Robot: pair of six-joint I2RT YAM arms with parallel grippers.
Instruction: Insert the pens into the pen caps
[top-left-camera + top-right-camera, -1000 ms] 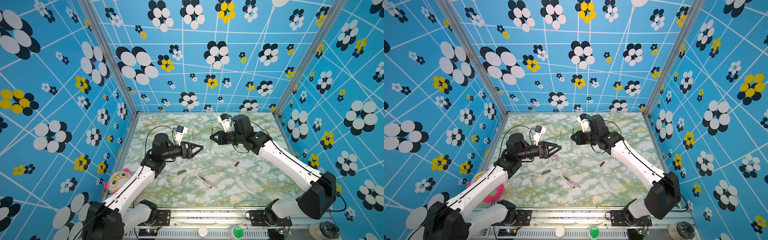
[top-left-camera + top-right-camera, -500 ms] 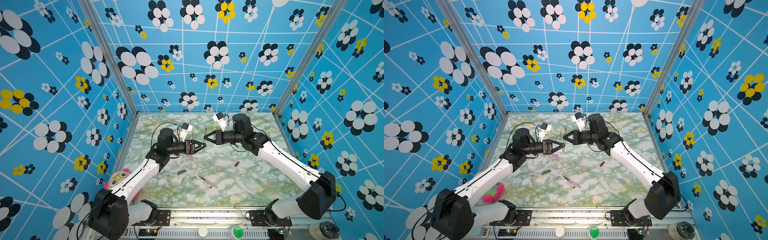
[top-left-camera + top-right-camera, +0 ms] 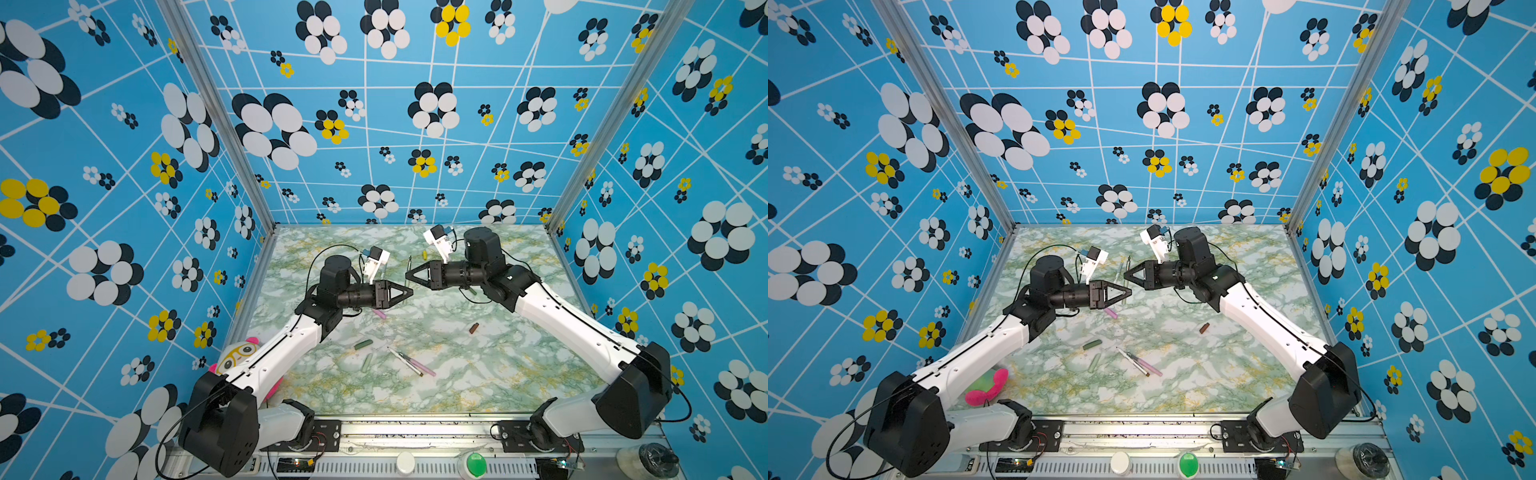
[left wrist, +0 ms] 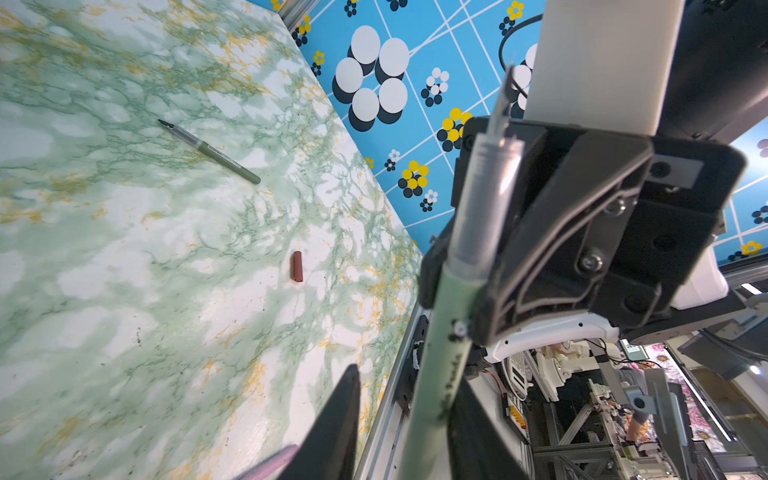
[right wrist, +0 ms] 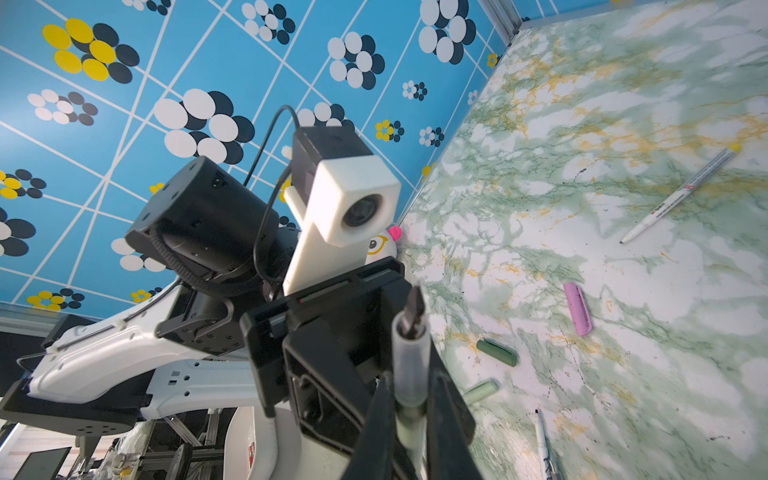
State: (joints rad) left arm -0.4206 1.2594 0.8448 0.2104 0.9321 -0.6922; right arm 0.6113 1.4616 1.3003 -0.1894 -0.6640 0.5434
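My right gripper (image 5: pixel 409 372) is shut on the pale green pen (image 5: pixel 409 419), held in the air above the table's middle. My left gripper (image 4: pixel 411 374) faces it tip to tip in both top views (image 3: pixel 409 291). Its jaws stand narrow around the same pen (image 4: pixel 440 353), with one finger (image 4: pixel 345 407) still apart from it. On the table lie the pink cap (image 3: pixel 379 313), dark green cap (image 3: pixel 363 344), pale green cap (image 3: pixel 367 362) and brown cap (image 3: pixel 473 328). The pink pen (image 3: pixel 419 365), a white pen (image 3: pixel 405 361), the dark green pen (image 4: pixel 212 151) and the white-yellow pen (image 5: pixel 681 191) lie there too.
A plush toy (image 3: pixel 237 359) sits at the table's left edge under my left arm. Patterned blue walls close in the left, back and right sides. A metal rail (image 3: pixel 415 419) runs along the front.
Both grippers have come together over the middle of the table. My left jaws have narrowed from wide open to close around the pen that my right gripper holds.
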